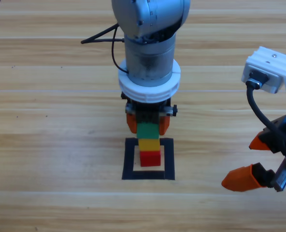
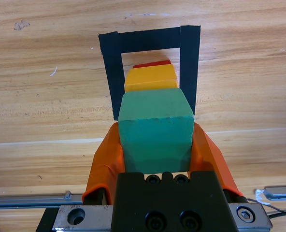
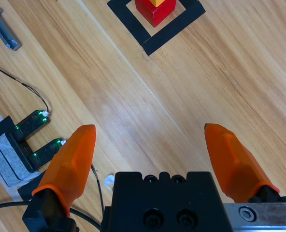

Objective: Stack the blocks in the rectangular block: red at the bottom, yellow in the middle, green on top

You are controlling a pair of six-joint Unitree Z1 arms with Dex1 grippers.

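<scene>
Inside the black tape rectangle [image 1: 129, 160] [image 2: 111, 63] [image 3: 155, 42] the red cube [image 1: 150, 158] [image 2: 152, 63] [image 3: 156, 11] stands on the table. The yellow cube [image 1: 149, 144] [image 2: 150, 79] sits on the red one. The green cube [image 1: 148, 130] [image 2: 155, 137] rests on top of the yellow one, slightly offset toward the arm. My left gripper [image 1: 148, 126] [image 2: 155, 129] reaches down from above, its orange jaws pressed against both sides of the green cube. My right gripper [image 1: 248, 162] [image 3: 149, 128] hangs open at the right edge, well clear of the stack.
Seen from the right wrist, small black devices with green lights [image 3: 34, 122] and thin cables lie on the table, with a metal rail [image 3: 3, 28] farther off. Another metal rail [image 2: 27, 197] shows behind the left gripper. A black cable [image 1: 97, 37] runs beside the left arm.
</scene>
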